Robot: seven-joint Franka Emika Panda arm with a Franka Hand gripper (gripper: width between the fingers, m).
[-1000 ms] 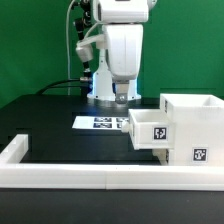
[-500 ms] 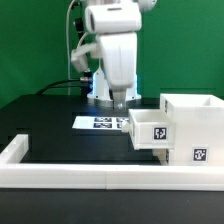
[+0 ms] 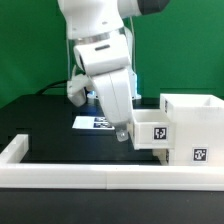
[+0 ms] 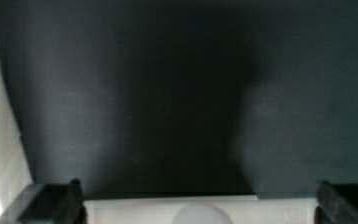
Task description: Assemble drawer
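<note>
The white drawer shell (image 3: 192, 112) stands at the exterior view's right, with a tag low on its front. A small white tray (image 3: 152, 130) with a square tag sticks out of the shell toward the exterior view's left. My gripper (image 3: 122, 134) hangs tilted right at the tray's outer end; I cannot tell if it touches. In the wrist view the gripper (image 4: 199, 205) is open, its dark fingers (image 4: 55, 200) far apart, with a white tray edge (image 4: 176, 212) low between them and nothing gripped. A second, closed tray shows by its knob below the open one.
The marker board (image 3: 96, 122) lies on the black table behind the gripper. A long low white rail (image 3: 90, 178) runs along the front, with a short arm (image 3: 14, 150) at the exterior view's left. The robot base stands behind.
The arm has swung forward and down and tilted. The gripper moved from above the marker board to the outer end of the tray. The tray and shell have not moved.
</note>
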